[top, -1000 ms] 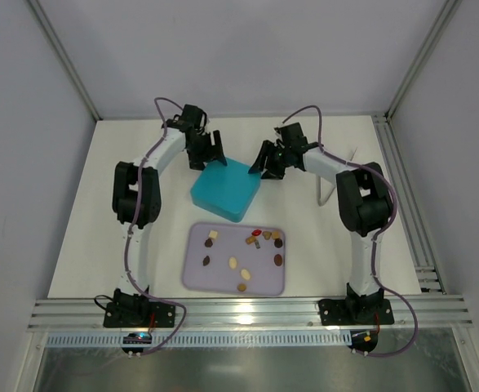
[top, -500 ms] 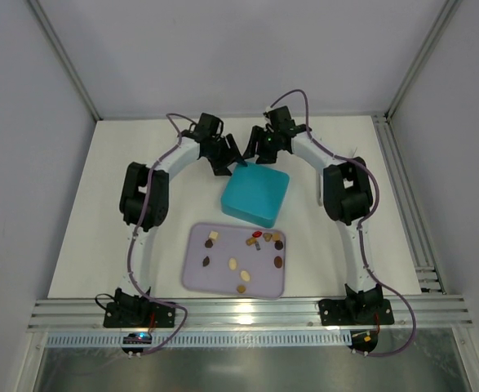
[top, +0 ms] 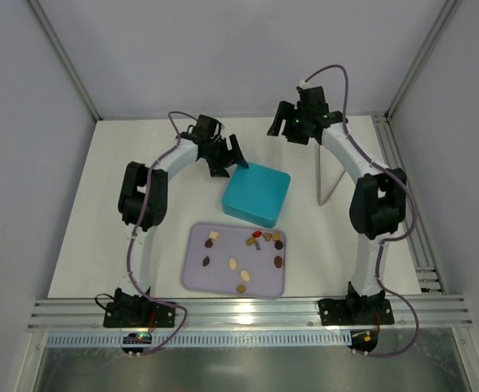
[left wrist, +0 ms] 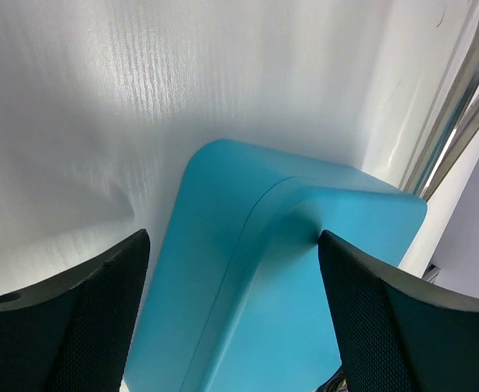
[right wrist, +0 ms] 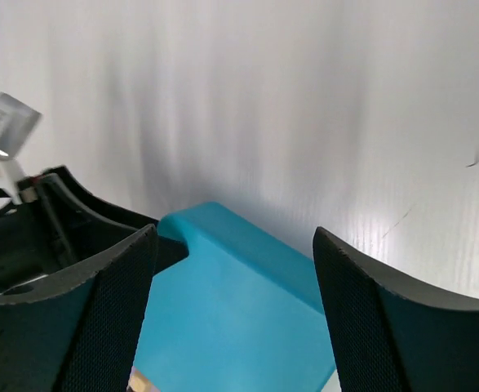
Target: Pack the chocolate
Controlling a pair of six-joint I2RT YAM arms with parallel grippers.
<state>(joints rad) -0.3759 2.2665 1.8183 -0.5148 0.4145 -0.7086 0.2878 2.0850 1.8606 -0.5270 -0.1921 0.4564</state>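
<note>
Several small chocolates (top: 255, 239), dark brown, tan, cream and one red, lie loose on a lavender tray (top: 197, 273). The closed teal box (top: 256, 194) sits just beyond the tray. My left gripper (top: 230, 158) is open and empty at the box's far left corner. In the left wrist view the box (left wrist: 255, 269) lies between its spread fingers (left wrist: 76, 318). My right gripper (top: 281, 129) is open and empty, held up behind the box and apart from it. The right wrist view looks down on the box (right wrist: 239, 318) and the left gripper (right wrist: 51, 237).
A pair of metal tongs lies on the table right of the box. White walls close in the back and both sides. An aluminium rail (top: 247, 314) runs along the near edge by the arm bases.
The teal box has slid right and turned, then stayed put. My right gripper has pulled up and back to the right, away from the box. My left gripper followed to the box's corner.
</note>
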